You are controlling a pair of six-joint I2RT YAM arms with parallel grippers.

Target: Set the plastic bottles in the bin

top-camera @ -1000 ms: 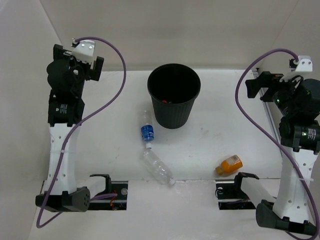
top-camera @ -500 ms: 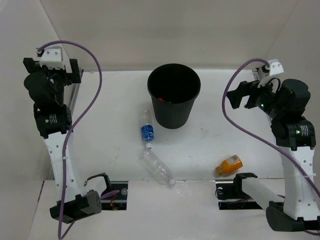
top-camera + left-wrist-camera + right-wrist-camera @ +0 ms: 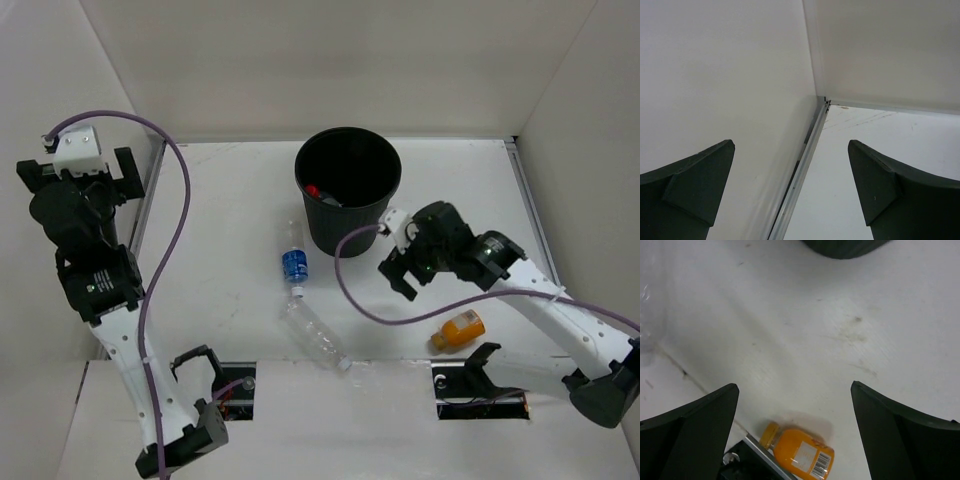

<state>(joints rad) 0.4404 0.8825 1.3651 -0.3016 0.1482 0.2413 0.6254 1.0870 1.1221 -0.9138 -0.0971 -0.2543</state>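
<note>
The black bin stands at the back middle of the table, with the red-capped bottle lying inside it. The blue-label bottle lies left of the bin's base. The clear unlabelled bottle lies in front of it. The stubby orange bottle lies at the near right edge. It also shows in the right wrist view, below my open, empty right gripper. That gripper hovers right of the bin's base. My left gripper is open and empty, raised at the far left by the wall.
White walls close in the table on the left, back and right. A metal rail runs along the left wall. The bin's base and the clear bottle's end show at the edges of the right wrist view.
My right arm has swung from the far right, down and left to the table's middle, near the bin's base. My left arm has moved further left and toward the front. The bottles have not moved.
</note>
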